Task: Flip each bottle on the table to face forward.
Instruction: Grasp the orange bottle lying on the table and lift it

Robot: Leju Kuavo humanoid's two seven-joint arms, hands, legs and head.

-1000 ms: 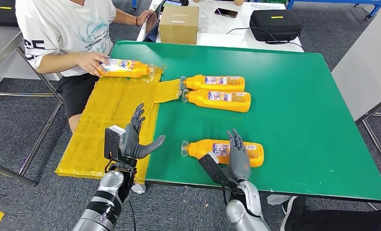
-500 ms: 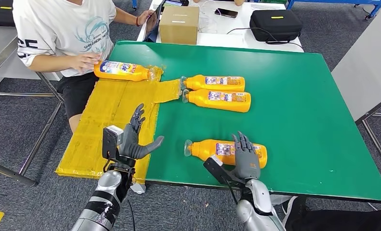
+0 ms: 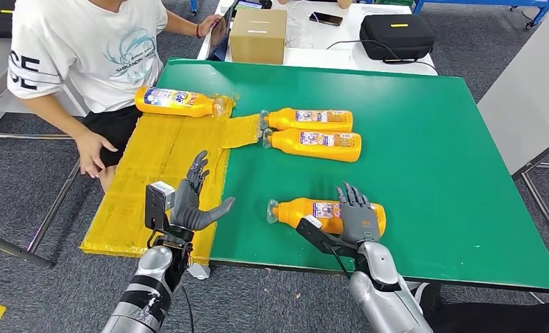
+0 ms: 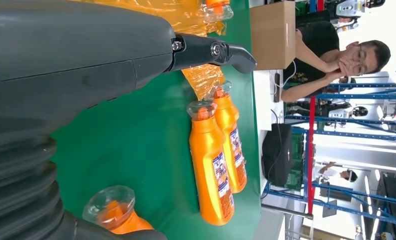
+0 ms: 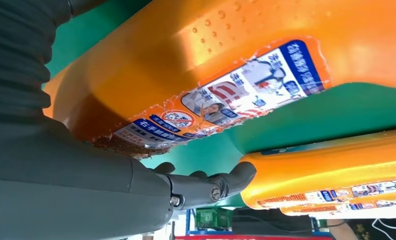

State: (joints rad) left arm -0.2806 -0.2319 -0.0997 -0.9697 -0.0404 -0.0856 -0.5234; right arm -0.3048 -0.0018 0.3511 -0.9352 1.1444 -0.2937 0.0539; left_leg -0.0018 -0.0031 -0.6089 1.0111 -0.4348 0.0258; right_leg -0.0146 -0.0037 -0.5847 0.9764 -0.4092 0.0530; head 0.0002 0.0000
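The nearest orange bottle [image 3: 306, 211] [image 5: 211, 65] lies on its side near the green table's [image 3: 431, 159] front edge, cap pointing left. My right hand [image 3: 358, 216] [image 5: 60, 190] rests on its body with fingers stretched across it; the thumb stands off the bottle in the right wrist view. Two more orange bottles [image 3: 309, 119] [image 3: 314, 145] lie side by side mid-table, labels up, also seen as a pair of bottles [image 4: 213, 165]. A fourth bottle [image 3: 178, 101] lies on the yellow mat [image 3: 153, 173]. My left hand [image 3: 191, 201] [image 4: 60, 75] hovers open over the mat's edge, holding nothing.
A person in a white T-shirt [image 3: 98, 48] sits at the table's left, one hand [image 3: 91, 152] hanging by the knee. A cardboard box [image 3: 257, 35] and a black case [image 3: 396, 35] stand on the white table behind. A white cabinet [image 3: 528, 90] stands at the right.
The person let go of the fourth bottle on the mat and drew the hand back. My right hand slid further over the near bottle, which shifted slightly right. My left hand barely moved.
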